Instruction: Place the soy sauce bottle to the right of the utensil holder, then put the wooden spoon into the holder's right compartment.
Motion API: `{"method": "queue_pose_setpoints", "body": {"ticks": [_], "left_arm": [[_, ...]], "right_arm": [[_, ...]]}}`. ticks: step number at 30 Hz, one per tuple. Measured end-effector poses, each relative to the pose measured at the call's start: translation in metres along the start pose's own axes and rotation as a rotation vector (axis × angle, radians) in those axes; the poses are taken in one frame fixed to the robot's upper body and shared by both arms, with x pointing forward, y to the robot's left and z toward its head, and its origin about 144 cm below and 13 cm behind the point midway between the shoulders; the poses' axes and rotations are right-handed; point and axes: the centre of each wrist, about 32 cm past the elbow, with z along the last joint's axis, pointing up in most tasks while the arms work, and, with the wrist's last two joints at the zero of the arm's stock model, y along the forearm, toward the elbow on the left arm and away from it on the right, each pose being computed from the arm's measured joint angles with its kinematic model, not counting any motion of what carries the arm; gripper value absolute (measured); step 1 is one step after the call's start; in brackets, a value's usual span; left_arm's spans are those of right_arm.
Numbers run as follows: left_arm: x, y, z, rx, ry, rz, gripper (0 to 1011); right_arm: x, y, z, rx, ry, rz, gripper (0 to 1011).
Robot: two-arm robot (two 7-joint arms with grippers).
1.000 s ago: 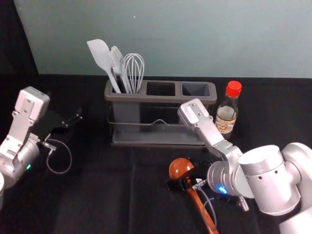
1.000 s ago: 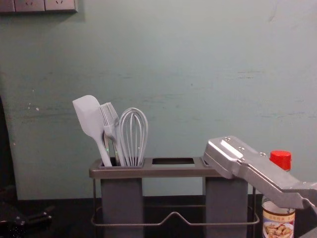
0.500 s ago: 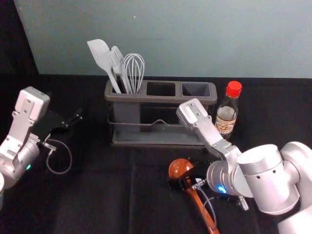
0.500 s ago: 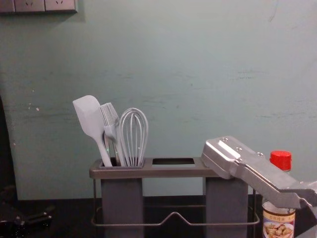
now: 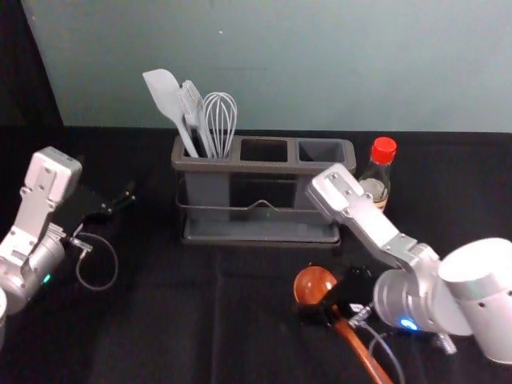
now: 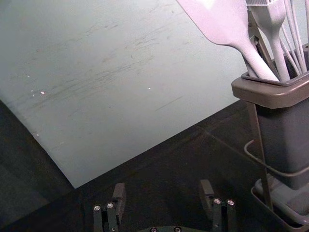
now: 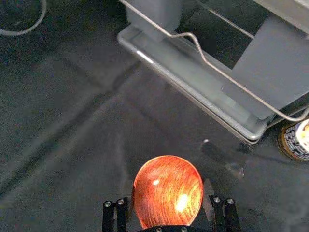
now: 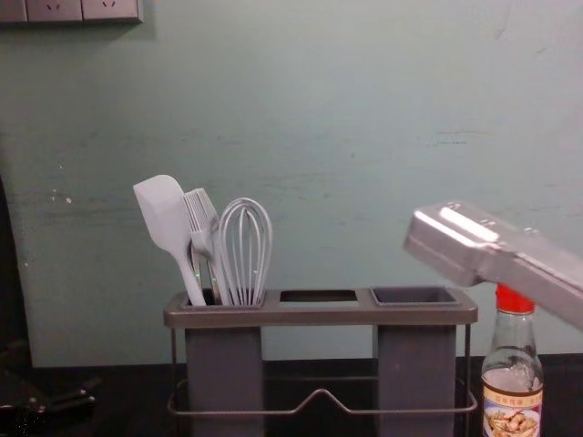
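Spoon (image 5: pixel 314 285) sits in the right gripper (image 5: pixel 323 309), in front of the holder (image 5: pixel 264 166), in the head view; the bottle (image 5: pixel 376 182) stands just right of the holder. The left gripper (image 5: pixel 125 200) idles off to the left.

Left wrist view: its jaws are apart.

Right wrist view: the other jaws are clamped on the spoon by its bowl; a weak pinch there could let the handle swing when turned upright.

Chest view: the right arm (image 8: pixel 496 257) overlaps the bottle, so a low sweep toward the right compartment (image 8: pixel 414 296) might topple it.
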Motion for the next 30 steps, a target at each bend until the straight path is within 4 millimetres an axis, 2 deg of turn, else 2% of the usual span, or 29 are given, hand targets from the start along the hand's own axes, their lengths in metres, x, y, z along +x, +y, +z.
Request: {"method": "queue_pose_setpoints", "body": {"ticks": [5,14,22,30], "left_arm": [[0.000,0.000,0.000,0.000,0.000,0.000,1005],[0.000,0.000,0.000,0.000,0.000,0.000,1005],[0.000,0.000,0.000,0.000,0.000,0.000,1005],[0.000,0.000,0.000,0.000,0.000,0.000,1005]], "right_arm": [[0.007,-0.020,-0.013,0.033,-0.093,0.007,840],[0.027,-0.050,-0.052,0.314,-0.137,-0.010,840],[0.027,-0.052,-0.081,0.618,-0.198,-0.062,840],[0.016,-0.050,-0.100,0.821,-0.231,-0.158,840]]}}
